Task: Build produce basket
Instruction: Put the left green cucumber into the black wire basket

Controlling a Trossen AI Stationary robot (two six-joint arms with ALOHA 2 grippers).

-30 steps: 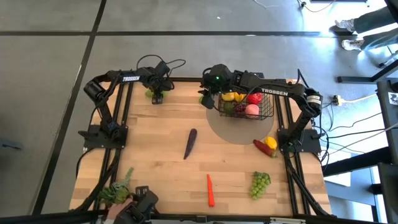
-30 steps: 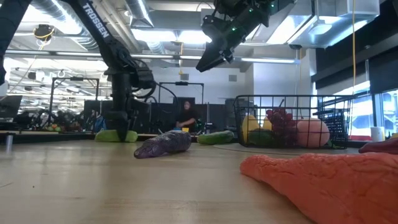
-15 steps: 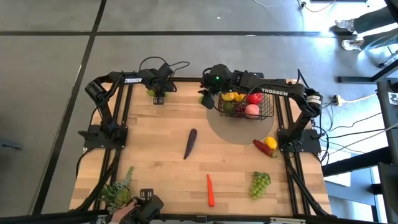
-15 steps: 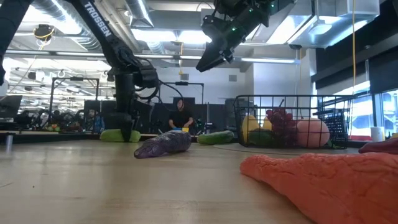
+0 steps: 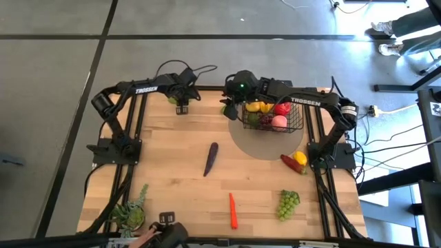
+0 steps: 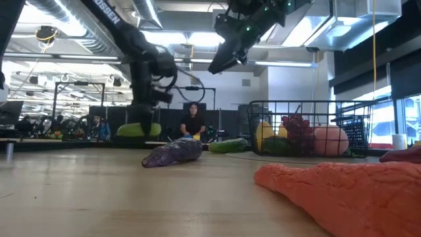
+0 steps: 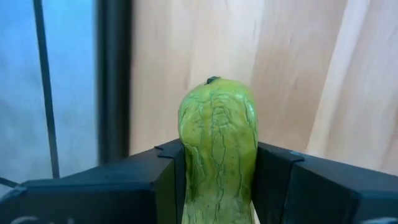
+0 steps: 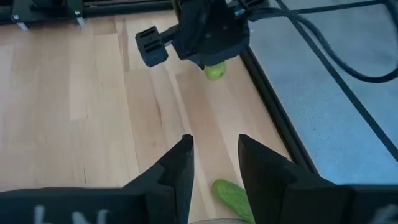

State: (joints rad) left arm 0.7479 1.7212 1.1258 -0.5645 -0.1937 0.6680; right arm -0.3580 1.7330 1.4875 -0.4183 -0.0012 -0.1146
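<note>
The left gripper (image 7: 217, 180) pinches a green cucumber (image 7: 217, 134) between its two fingers (image 7: 165, 180), near the far edge of the table (image 5: 172, 179), and in the low view the cucumber (image 6: 139, 130) hangs a little above the wood. In the left wrist view its long axis runs straight out between the fingers, with the stem end pointing away from the gripper. The right gripper (image 8: 214, 165) hovers high beside the left end of the basket (image 5: 298, 128), with its fingers spread apart and nothing between them. Below it a cucumber (image 8: 233, 198) lies flat on the table, just beside the basket. The basket stands at the far right of the table and holds a yellow fruit (image 5: 258, 107), a red pepper (image 5: 282, 108), a peach (image 5: 279, 122) and dark grapes (image 6: 296, 126). An eggplant (image 5: 211, 158) lies in the middle of the table; its long axis runs nearly from the far edge to the near edge, only a little tilted. A carrot (image 5: 233, 210) lies close to the near edge with about the same direction. Green grapes (image 5: 288, 203) lie to the right of the carrot. A lemon (image 5: 300, 158) and a red pepper (image 5: 291, 164) touch each other near the right edge. A plant (image 5: 129, 212) is at the near left corner.
</note>
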